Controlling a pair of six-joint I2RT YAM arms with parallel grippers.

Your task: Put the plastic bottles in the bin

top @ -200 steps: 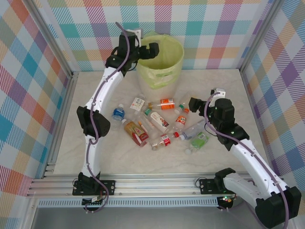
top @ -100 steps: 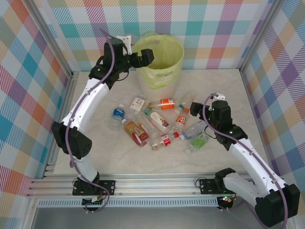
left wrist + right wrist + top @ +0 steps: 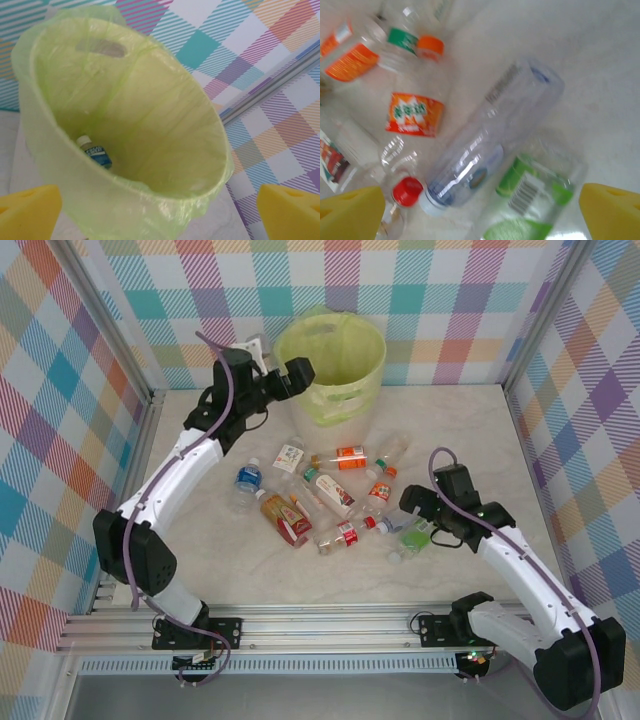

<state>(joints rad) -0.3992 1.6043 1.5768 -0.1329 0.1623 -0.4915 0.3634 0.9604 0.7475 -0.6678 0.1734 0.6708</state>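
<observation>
Left gripper (image 3: 160, 210) spread, facing bin (image 3: 165, 120); bottle (image 3: 95, 151) inside.

We see a pale marbled counter (image 3: 480, 430) bearing the bin (image 3: 340, 400) at its far edge and scattered plastic bottles (image 3: 335, 495) lying mid-surface.

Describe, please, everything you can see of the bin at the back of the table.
The bin is a round pale bucket lined with a translucent yellow-green plastic bag, whose edge folds over the rim and down the outside. It stands upright at the far edge of the table. The left wrist view looks into it: one small bottle with a blue label and pale cap lies at the bottom. The left gripper, jaws open, hangs beside its left rim.
</observation>
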